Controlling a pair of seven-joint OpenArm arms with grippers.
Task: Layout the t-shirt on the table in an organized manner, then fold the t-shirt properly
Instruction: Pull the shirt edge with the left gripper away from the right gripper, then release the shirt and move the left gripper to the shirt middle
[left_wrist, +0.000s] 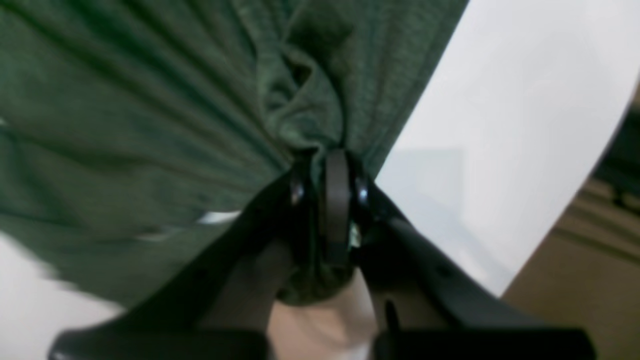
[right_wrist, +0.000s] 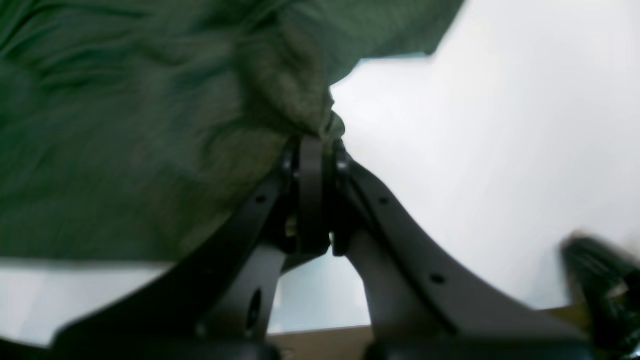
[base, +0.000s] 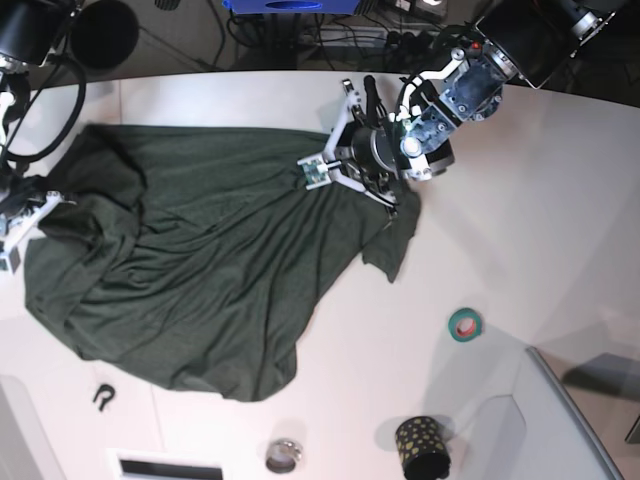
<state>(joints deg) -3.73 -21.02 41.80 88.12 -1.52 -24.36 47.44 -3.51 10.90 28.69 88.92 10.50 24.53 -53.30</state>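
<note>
Green t-shirt (base: 200, 280) fabric is bunched and clamped between both the left fingers (left_wrist: 337, 200) and right fingers (right_wrist: 311, 190).

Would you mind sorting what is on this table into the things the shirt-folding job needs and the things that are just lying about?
Part of the job:
- t-shirt, dark green, spread in wrinkles
- table, white
- left gripper, shut on the t-shirt
- right gripper, shut on the t-shirt

Just lying about:
- roll of green tape
- black dotted cup
- small metal ring
- black hook

t-shirt (base: 200, 290): dark green, plain | table (base: 540, 230): white | cup (base: 421, 447): black, gold-dotted
</note>
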